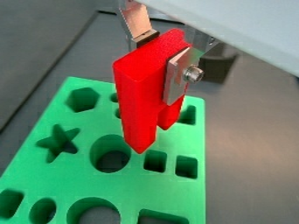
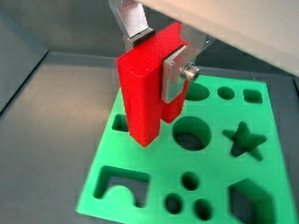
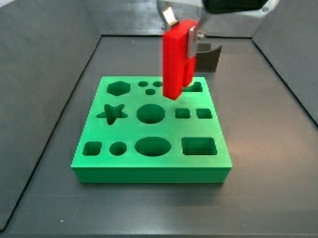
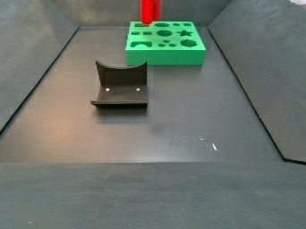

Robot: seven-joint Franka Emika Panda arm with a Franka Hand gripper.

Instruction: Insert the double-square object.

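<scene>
Here, in a wrist view, the tool [image 1: 160, 61] pinches the double-square object [image 1: 145, 96], a bright red peg of two joined bars, with one silver finger [image 1: 177, 75] pressed flat against its side and the second finger [image 1: 136, 24] showing above its upper end. The peg hangs upright over the green holed block [image 1: 70, 149], its lower end above the round hole [image 1: 112, 160], next to the star-shaped hole [image 1: 56, 143]; whether it touches the block cannot be told from here. In a wrist view from the opposite side, the same tool [image 2: 160, 57] grips the double-square object [image 2: 146, 87] with a finger [image 2: 176, 74] on its flank, and the peg's lower end hangs over the green holed block [image 2: 128, 171] beside a large round hole [image 2: 191, 133]. In a side view, the tool [image 3: 184, 28] holds the double-square object [image 3: 177, 60] upright above the far part of the green holed block [image 3: 149, 158], which sits on the dark table [image 3: 50, 186]; a dark grey block [image 3: 206, 56] stands just behind it. In a side view from across the table, the double-square object [image 4: 149, 10] rises at the far end over the green holed block [image 4: 167, 45], the tool itself is out of frame, and the dark fixture [image 4: 121, 86] stands well apart, nearer on the table [image 4: 156, 134].
</scene>
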